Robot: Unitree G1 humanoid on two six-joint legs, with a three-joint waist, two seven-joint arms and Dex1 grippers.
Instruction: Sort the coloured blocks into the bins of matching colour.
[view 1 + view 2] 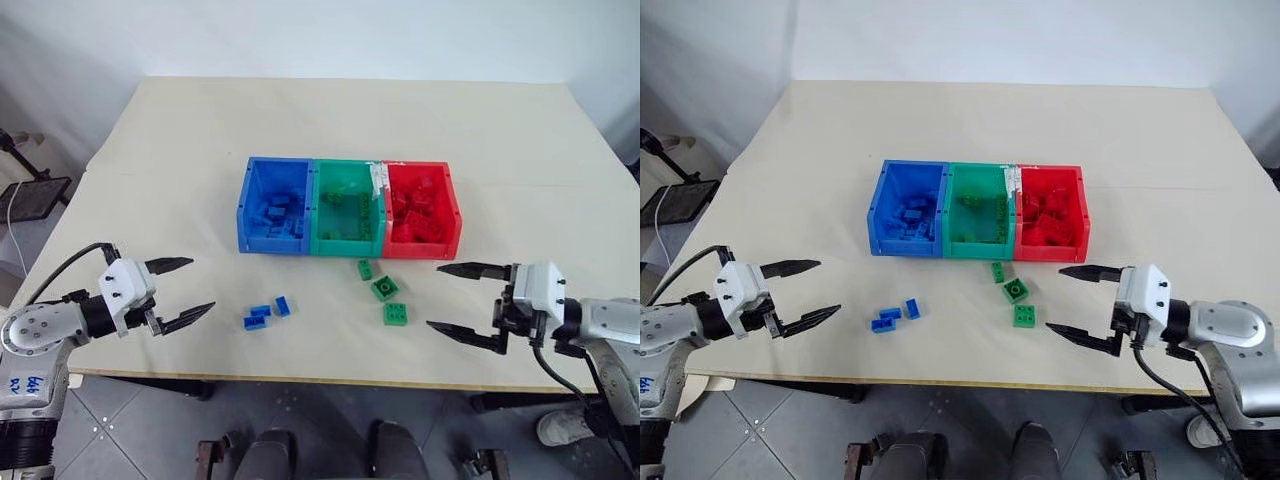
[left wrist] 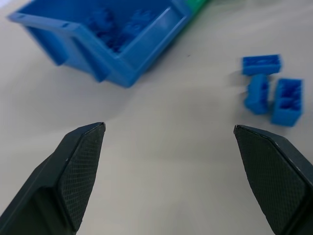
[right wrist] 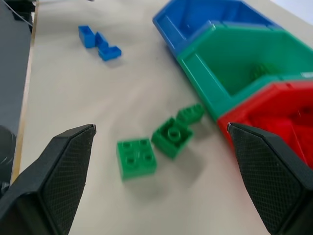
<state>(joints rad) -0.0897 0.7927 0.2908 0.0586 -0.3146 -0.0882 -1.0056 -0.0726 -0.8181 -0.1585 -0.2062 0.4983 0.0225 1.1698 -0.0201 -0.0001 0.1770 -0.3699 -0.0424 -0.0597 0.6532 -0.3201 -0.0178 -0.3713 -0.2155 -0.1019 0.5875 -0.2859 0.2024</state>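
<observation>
- The table (image 1: 180,150), a pale rectangular top, bears everything; nothing of the task lies off it as far as the views show.
- The bins sit joined in a row near the middle of the table: the blue bin (image 1: 250,205) on the robot's left, the green bin (image 1: 322,210) in the middle, the red bin (image 1: 452,210) on the right. Each already holds a heap of bricks of its own colour, so most of the sorting looks done.
- The left gripper (image 1: 190,288) hovers over the near left part of the table, jaws spread wide and empty, aimed toward the loose blue bricks.
- The right gripper (image 1: 458,300) hovers over the near right part, jaws likewise wide apart and holding nothing, pointing toward the loose green bricks.
- Three green bricks (image 1: 384,289) lie loose just in front of the green bin: a small one nearest the bin, one lying upside down touching it, and a square four-stud one a little nearer the robot.
- Three blue bricks (image 1: 262,312) lie clustered on the table in front of the blue bin, close together.
- No red brick shows outside the red bin, so what is left appears to be these six: three blue, three green.
</observation>
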